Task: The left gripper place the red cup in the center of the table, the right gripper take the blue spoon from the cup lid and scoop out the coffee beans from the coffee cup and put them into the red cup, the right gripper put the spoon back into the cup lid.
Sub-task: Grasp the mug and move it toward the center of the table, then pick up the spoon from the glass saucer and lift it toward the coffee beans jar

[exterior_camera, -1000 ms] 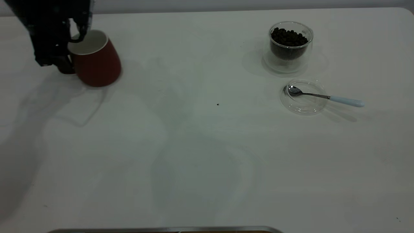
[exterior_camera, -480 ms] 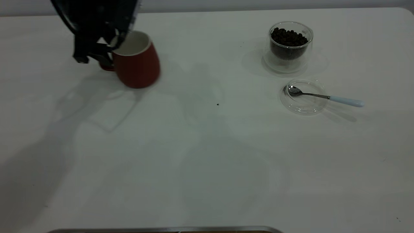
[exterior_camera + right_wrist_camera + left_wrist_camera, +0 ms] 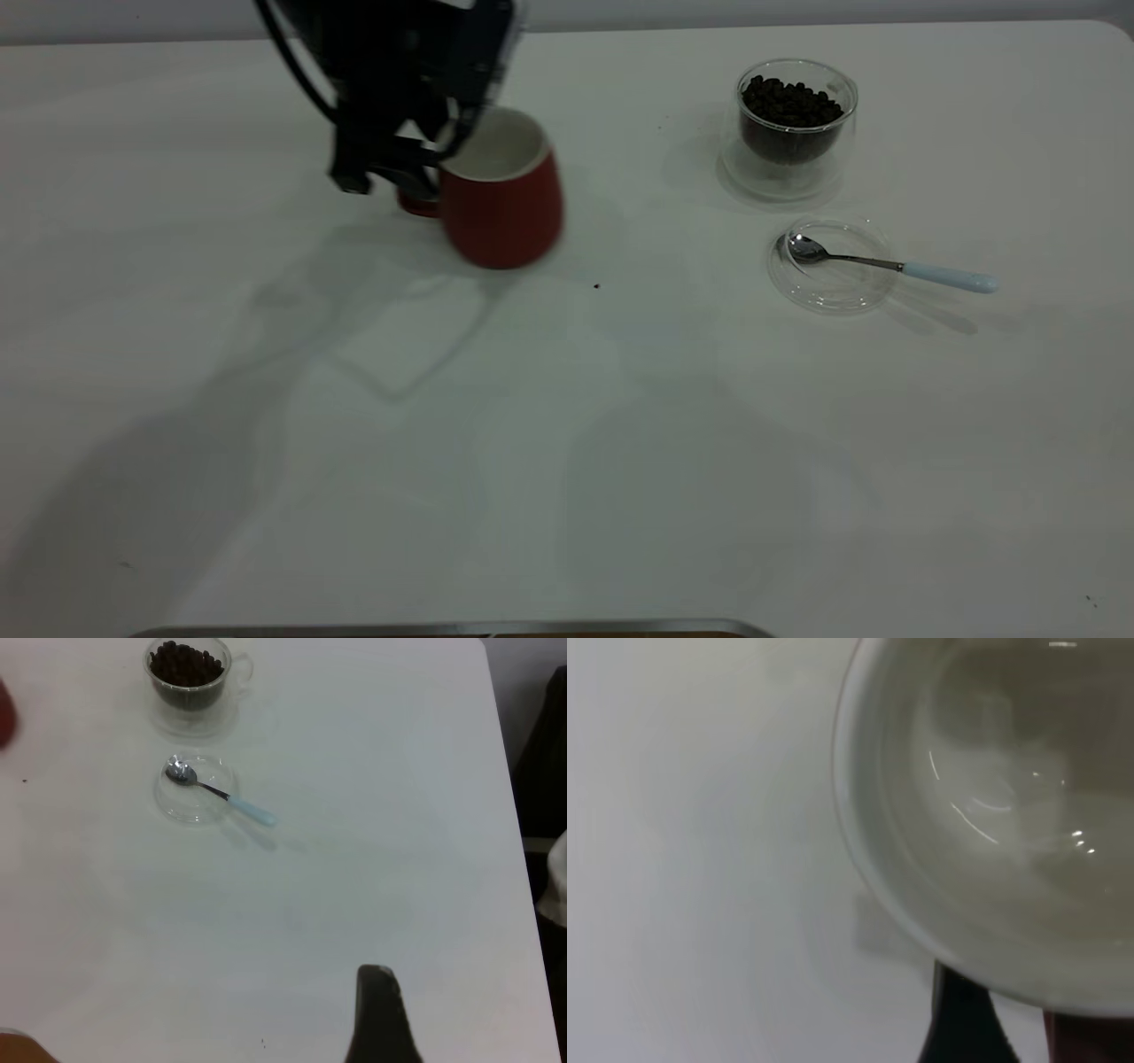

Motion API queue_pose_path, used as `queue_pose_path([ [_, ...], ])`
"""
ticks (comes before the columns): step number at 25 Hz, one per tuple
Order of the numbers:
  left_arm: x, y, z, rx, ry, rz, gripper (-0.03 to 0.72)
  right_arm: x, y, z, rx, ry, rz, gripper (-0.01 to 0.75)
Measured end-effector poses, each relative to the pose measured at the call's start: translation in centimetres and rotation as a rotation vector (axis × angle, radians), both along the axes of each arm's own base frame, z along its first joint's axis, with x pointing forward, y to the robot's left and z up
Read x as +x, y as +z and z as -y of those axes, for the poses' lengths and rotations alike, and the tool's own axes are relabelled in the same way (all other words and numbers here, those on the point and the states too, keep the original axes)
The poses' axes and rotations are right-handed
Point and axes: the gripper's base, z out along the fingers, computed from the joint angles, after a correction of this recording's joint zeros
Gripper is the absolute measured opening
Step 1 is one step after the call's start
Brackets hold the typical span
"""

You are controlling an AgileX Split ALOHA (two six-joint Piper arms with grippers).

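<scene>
Red ceramic is seen near the middle of the table (image 3: 567, 461), toward its far side: the red cup (image 3: 503, 206) is held by its handle in the left gripper (image 3: 409, 168), whose fingers are clamped on the loop at the cup's left. The cup is upright, its white inside open to view, and whether its base touches the tabletop cannot be told. In the left wrist view the white bowl of the cup fills the upper right of the picture. Well apart, to the right, the coffee cup (image 3: 791, 124) is stood with the coffee beans (image 3: 788, 102) heaped inside. Just in front of it the cup lid (image 3: 833, 266) is laid flat, with the blue spoon (image 3: 890, 264) resting across it, bowl inside and handle over the rim. Of the right gripper (image 3: 379, 1014), only one dark finger is shown, so its opening cannot be told.
</scene>
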Motion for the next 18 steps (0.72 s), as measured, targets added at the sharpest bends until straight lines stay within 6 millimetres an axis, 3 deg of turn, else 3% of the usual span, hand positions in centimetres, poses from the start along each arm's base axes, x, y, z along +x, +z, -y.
queue_pose_path([
  [6, -0.8, 0.3, 2.0, -0.067, 0.064, -0.029, 0.533, 0.0, 0.0, 0.0, 0.0, 0.0, 0.0, 0.546],
  [9, -0.7, 2.6, 1.6, -0.099, 0.182, -0.049, 0.533, 0.0, 0.0, 0.0, 0.0, 0.0, 0.0, 0.546],
  [13, -1.0, 9.3, -0.1, -0.125, 0.364, -0.053, 0.533, 0.0, 0.0, 0.0, 0.0, 0.0, 0.0, 0.546],
  [18, -3.0, 18.1, -3.7, -0.115, 0.669, -0.032, 0.533, 0.0, 0.0, 0.0, 0.0, 0.0, 0.0, 0.546],
])
